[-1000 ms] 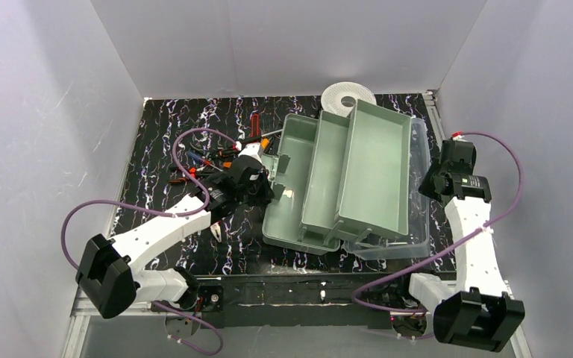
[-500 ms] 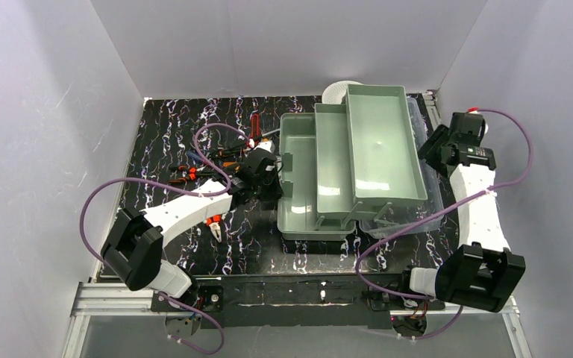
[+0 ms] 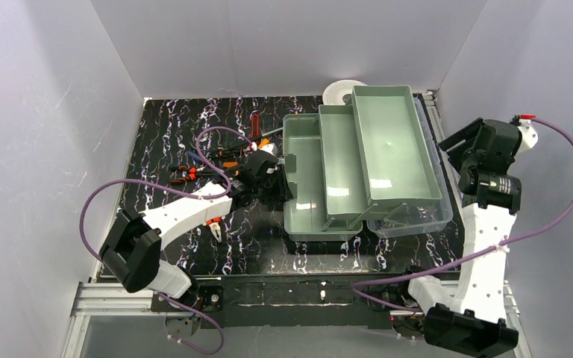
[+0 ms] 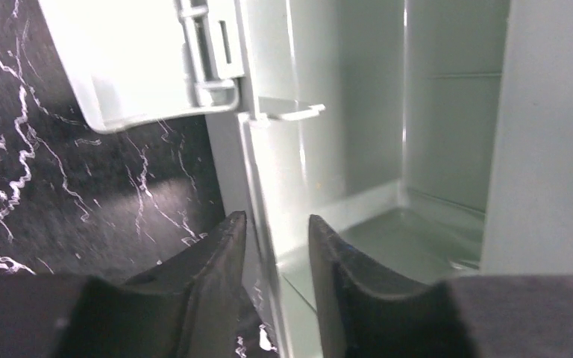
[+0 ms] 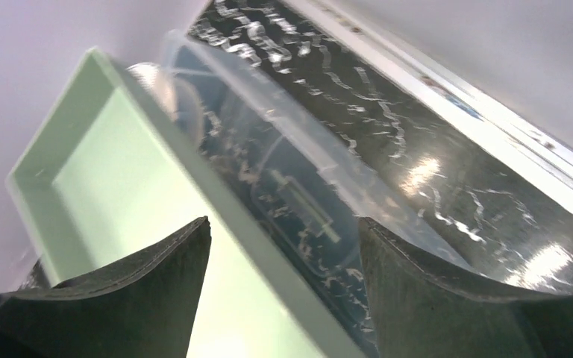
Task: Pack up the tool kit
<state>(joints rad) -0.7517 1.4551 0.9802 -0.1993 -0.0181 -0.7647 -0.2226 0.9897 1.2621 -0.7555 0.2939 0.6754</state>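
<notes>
Top external: one box [image 3: 328,171], left end effector [image 4: 276,224] pinching it, right end effector [image 5: 283,224] spread.

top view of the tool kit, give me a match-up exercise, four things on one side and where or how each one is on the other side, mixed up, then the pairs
Things
1. white spool
2. loose hand tools
3. left gripper
4. right gripper

Places or states
A. open, holding nothing, on the clear lid side
B. fingers either side of the left wall of the tool box
C. at the far edge, behind the tool box
D. lying on the table, left of the tool box

Pairs: 1-C; 2-D; 3-B; 4-A
</notes>
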